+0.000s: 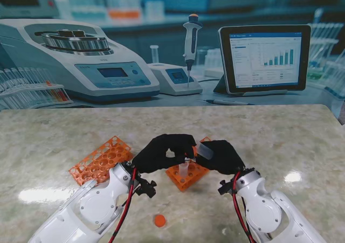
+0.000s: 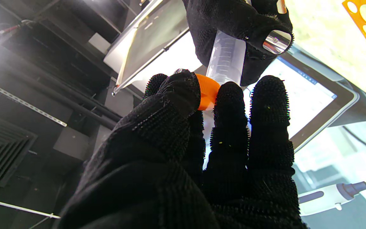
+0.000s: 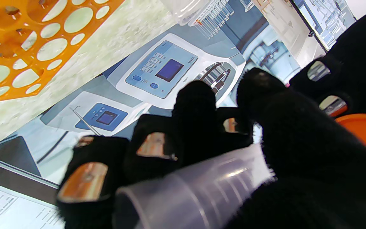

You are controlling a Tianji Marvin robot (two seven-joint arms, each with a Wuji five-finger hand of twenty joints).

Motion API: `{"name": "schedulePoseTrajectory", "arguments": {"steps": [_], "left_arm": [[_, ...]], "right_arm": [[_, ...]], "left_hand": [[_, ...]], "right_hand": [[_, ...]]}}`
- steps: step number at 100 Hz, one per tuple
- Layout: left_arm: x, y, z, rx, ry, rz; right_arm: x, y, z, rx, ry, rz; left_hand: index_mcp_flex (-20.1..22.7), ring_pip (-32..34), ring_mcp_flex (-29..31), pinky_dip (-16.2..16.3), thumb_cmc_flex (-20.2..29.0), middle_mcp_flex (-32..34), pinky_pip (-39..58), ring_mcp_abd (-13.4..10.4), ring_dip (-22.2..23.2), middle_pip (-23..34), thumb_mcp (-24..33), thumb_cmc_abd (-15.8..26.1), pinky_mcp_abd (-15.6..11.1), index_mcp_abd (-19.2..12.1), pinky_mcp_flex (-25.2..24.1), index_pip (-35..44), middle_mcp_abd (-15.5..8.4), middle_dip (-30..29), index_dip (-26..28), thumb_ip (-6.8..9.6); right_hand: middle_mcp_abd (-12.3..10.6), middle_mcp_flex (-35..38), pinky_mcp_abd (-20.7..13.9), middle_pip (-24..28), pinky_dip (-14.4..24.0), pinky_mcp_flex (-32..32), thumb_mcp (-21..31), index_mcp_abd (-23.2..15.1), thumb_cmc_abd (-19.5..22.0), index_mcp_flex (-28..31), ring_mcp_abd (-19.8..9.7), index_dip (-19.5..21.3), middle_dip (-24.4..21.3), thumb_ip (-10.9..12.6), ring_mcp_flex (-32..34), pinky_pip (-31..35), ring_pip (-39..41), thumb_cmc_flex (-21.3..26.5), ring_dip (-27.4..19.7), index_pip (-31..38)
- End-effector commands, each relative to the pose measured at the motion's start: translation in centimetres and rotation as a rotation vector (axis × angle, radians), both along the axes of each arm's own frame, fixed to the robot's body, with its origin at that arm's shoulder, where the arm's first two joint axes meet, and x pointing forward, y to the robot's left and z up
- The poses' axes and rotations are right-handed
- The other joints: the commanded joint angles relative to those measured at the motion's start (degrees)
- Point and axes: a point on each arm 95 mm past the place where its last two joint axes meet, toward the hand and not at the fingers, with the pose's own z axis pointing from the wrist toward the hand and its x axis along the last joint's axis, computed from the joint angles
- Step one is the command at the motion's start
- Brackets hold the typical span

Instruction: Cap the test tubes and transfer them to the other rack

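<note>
My two black-gloved hands meet above the table's middle. The right hand (image 1: 221, 155) is shut on a clear test tube (image 1: 204, 151), seen large in the right wrist view as test tube (image 3: 195, 190) and in the left wrist view as test tube (image 2: 227, 58). The left hand (image 1: 161, 152) pinches an orange cap (image 2: 206, 91) against the tube's mouth; the cap (image 3: 365, 128) also shows past the right thumb. Under the hands stands a small orange rack (image 1: 186, 175) with one clear tube (image 1: 183, 170) upright in it. A larger orange rack (image 1: 99, 159) lies to my left.
A loose orange cap (image 1: 159, 220) lies on the marble table (image 1: 291, 140) near me, between the arms. Behind the table's far edge a lab backdrop shows a centrifuge (image 1: 81, 60), a pipette (image 1: 191, 38) and a tablet (image 1: 264, 57).
</note>
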Motion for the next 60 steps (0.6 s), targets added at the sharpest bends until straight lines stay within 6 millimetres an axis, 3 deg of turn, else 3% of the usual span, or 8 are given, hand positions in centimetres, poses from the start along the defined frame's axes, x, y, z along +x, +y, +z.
{"name": "schedulePoseTrajectory", "arguments": {"steps": [1, 60], "left_arm": [[-0.02, -0.21, 0.03, 0.0, 0.005, -0.007], [0.31, -0.07, -0.24, 0.014, 0.01, 0.008]], "right_arm": [[-0.36, 0.34, -0.14, 0.004, 0.006, 0.011], [-0.79, 0.53, 0.04, 0.008, -0.007, 0.02]], "left_hand": [[-0.5, -1.5, -0.3, 0.8, 5.5, 2.4, -0.6, -2.8, 0.2, 3.4, 0.6, 3.1, -0.3, 0.2, -0.3, 0.4, 1.0, 1.8, 0.5, 2.36], [-0.5, -1.4, -0.2, 0.8, 5.5, 2.6, -0.5, -2.8, 0.1, 3.4, 0.7, 3.1, -0.2, 0.1, -0.5, 0.4, 0.9, 1.7, 0.6, 2.39]], "right_hand": [[3.7, 0.9, -2.2, -0.2, -1.0, 2.0, -0.1, -3.4, 0.8, 1.9, -8.5, 2.4, -0.2, 0.2, 3.0, 6.6, 7.2, 3.0, 1.4, 2.2], [3.6, 0.9, -2.3, -0.2, -1.0, 2.0, -0.2, -3.4, 0.8, 1.9, -8.5, 2.4, -0.2, 0.2, 3.0, 6.6, 7.2, 3.0, 1.4, 2.2]]}}
